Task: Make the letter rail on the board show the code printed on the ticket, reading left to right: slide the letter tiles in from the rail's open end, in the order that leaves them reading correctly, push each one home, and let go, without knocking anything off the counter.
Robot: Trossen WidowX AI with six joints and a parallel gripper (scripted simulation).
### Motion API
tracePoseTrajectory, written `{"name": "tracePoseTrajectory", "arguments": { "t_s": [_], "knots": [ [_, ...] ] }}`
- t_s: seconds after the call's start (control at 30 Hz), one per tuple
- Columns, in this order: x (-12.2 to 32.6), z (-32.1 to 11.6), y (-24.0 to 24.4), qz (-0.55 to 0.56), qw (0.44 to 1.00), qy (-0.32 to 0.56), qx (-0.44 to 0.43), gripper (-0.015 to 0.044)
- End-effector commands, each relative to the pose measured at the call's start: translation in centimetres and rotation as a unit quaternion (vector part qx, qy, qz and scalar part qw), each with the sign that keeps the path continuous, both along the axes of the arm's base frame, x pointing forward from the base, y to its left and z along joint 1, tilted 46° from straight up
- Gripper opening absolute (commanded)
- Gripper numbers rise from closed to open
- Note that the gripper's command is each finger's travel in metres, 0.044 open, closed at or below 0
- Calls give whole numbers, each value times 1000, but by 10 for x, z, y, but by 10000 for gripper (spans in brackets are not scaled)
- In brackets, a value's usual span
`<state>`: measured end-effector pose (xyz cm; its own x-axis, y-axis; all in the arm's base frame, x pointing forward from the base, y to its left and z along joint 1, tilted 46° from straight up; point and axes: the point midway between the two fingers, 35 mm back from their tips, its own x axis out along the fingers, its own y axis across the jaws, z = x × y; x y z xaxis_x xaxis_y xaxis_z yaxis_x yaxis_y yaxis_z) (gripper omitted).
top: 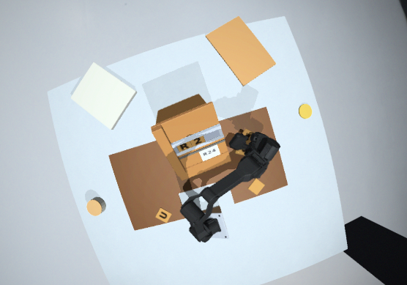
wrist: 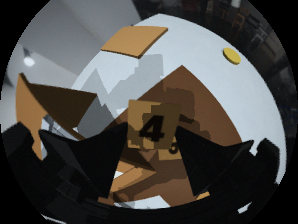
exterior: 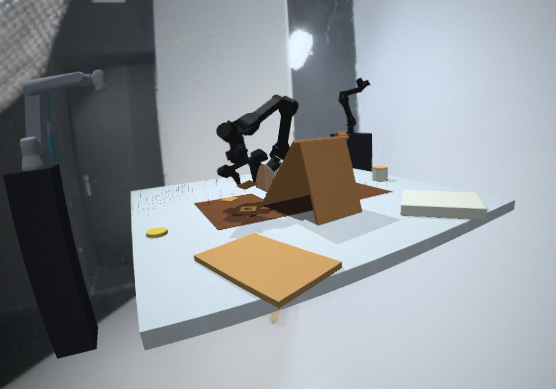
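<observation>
Ticket: the white ticket (top: 209, 152) on the board (top: 190, 119) (exterior: 335, 186) reads R24.
Rail: the pale letter rail (top: 213, 135) holds the R tile (top: 184, 146) at left and the 2 tile (top: 198, 141) beside it (so R2 so far), with bare channel to their right.
Claw: the claw (top: 246, 139) (exterior: 246, 180) (wrist: 152, 128) is partly open, its fingers closed on opposite sides of the 4 tile (exterior: 246, 184) (wrist: 151, 125).
4 tile: raised above the brown mat (top: 274, 162) (exterior: 215, 216) (wrist: 190, 90), to the right of the rail in the top view and apart from it; its figure faces the wrist camera.
Tile below: another tile (exterior: 248, 209) (wrist: 170, 154) lies on the mat, its character partly covered in the wrist view.
Plain-faced tile: one tile (top: 256, 187) (exterior: 230, 199) shows no letter (at least on its upper face) and lies on that same mat.
U tile: the U tile (top: 163, 215) lies at the near edge of the left-hand mat (top: 143, 184).
Worktop: the pale worktop (top: 293, 217) (exterior: 370, 266) (wrist: 210, 60) also carries a yellow disc (top: 305, 110) (exterior: 157, 232) (wrist: 232, 56), an orange slab (top: 241, 51) (exterior: 267, 266) (wrist: 135, 41), a cream block (top: 103, 96) (exterior: 442, 203) and a short cylinder (top: 95, 207) (exterior: 380, 173).
</observation>
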<state>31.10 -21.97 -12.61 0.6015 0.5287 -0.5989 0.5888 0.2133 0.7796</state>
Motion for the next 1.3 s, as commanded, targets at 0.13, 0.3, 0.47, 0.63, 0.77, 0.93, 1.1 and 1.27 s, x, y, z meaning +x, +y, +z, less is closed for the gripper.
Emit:
{"name": "tracePoseTrajectory", "arguments": {
  "t_s": [0.13,0.3,0.47,0.63,0.77,0.93,1.1,1.27],
  "knots": [
    [21,11,-16,57,989,-106,-80,0],
    [31,18,-23,90,974,-167,-128,0],
    [42,25,-29,122,951,-225,-176,0],
    [51,33,-35,151,920,-281,-225,0],
    [56,37,-38,165,903,-308,-249,0],
    [56,37,-38,165,903,-308,-249,0],
    [55,37,-38,165,903,-308,-249,0],
    [55,37,-38,165,903,-308,-249,0]
  ]
}}
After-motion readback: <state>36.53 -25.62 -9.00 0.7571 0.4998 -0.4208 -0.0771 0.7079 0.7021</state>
